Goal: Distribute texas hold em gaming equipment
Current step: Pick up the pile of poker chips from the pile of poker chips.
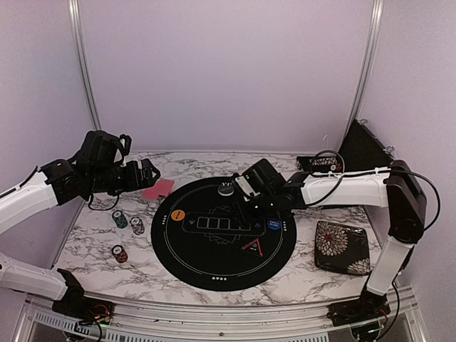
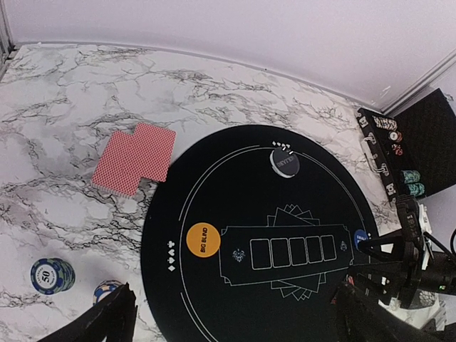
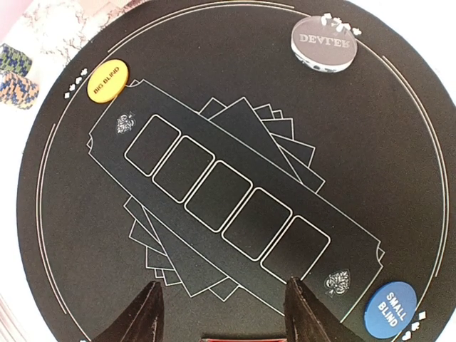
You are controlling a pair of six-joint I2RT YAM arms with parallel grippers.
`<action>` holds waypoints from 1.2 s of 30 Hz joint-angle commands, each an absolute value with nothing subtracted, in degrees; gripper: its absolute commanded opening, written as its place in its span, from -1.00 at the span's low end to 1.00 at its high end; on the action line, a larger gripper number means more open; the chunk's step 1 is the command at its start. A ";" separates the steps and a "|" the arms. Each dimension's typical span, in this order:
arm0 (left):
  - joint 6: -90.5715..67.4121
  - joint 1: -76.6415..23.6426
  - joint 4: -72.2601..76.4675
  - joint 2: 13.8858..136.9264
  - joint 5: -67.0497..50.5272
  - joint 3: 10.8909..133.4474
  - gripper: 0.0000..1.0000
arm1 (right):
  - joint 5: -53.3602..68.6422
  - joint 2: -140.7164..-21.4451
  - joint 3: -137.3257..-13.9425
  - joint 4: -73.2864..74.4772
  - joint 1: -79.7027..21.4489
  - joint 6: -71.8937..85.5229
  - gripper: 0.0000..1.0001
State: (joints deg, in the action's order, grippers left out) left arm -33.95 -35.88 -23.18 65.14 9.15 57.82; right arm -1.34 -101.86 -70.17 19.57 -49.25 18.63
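Red-backed cards [image 2: 135, 160] two, chip stacks [image 1: 120, 219] three

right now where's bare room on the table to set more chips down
The middle of the mat, between the orange button and blue button, is bare; so is the marble beyond the cards. Crowded: left of the mat, where three chip stacks sit.

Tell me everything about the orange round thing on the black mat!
The orange button is a flat round disc, plastic-looking, with BIG BLIND in black letters. It lies flat on the round black mat, inside its white ring near the left edge, beside tiny white card-suit marks. Only the mat touches it.
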 commanded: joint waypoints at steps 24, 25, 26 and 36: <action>-30.26 -35.05 -43.96 73.65 11.93 63.06 0.98 | -2.10 -92.41 -66.07 13.27 -47.02 20.76 0.11; -30.13 -34.88 -44.42 73.93 11.84 62.90 0.98 | -1.80 -91.98 -65.83 13.07 -46.63 20.70 0.11; -30.05 -34.67 -45.05 74.36 11.74 62.85 0.98 | -1.34 -91.67 -65.54 12.85 -46.28 20.59 0.11; -27.77 -32.72 -46.87 77.85 8.59 62.15 0.95 | 1.37 -89.36 -63.87 12.06 -44.52 19.48 0.11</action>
State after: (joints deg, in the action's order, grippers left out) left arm -29.56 -33.30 -44.07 76.51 10.35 62.96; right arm -0.43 -91.09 -64.45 13.67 -44.95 19.88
